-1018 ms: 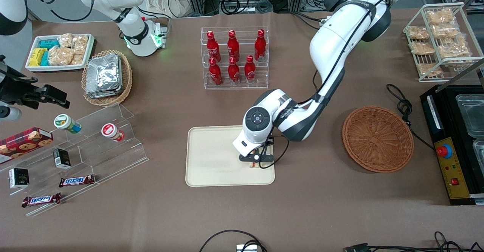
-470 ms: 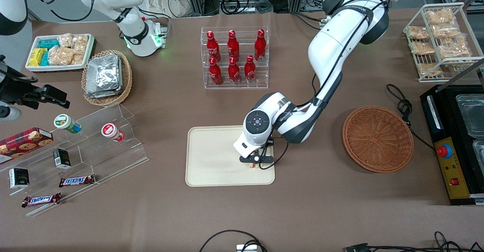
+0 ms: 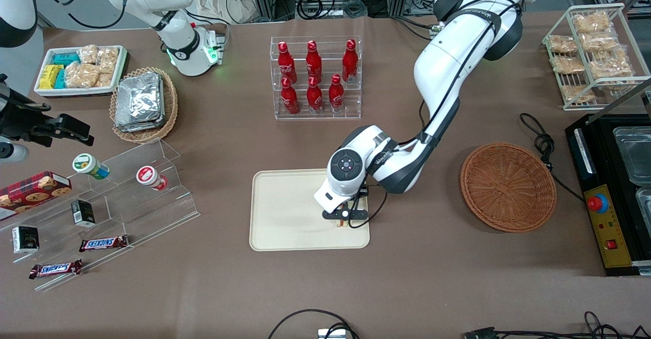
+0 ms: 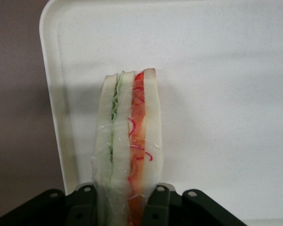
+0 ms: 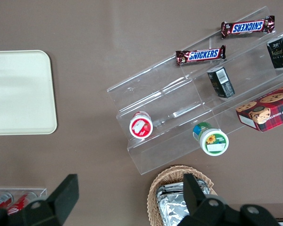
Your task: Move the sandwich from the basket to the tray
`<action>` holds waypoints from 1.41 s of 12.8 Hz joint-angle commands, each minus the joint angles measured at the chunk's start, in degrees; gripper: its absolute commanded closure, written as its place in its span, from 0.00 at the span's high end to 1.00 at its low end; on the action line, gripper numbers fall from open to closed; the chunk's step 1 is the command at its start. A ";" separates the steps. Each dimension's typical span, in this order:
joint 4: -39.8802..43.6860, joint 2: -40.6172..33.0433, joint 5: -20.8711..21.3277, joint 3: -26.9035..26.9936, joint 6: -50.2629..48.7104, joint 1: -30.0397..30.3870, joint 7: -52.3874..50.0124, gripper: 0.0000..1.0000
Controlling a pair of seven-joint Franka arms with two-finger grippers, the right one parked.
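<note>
Sandwich (image 4: 128, 141), soft, light and slippery in its wrap, sat edgewise between the opening gripper (image 4: 127, 203) fingers on the tray (image 3: 285, 217) toward its 3 o'clock rim, best held gently across the bread faces

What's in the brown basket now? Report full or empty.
Empty: only bare weave shows in the basket. The gripper is letting go of the sandwich on the tray.

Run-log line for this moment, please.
phase: placing | gripper: opening around sandwich, on tray | basket: no sandwich in it | release: under way
</note>
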 commanded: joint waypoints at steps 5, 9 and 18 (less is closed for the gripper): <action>1.72 1.10 1.60 0.36 1.82 -0.85 -3.79 1.00; 1.72 -1.35 3.17 0.45 1.03 -0.77 -6.60 1.00; 1.72 -16.02 4.15 0.36 -12.76 6.95 -7.40 1.00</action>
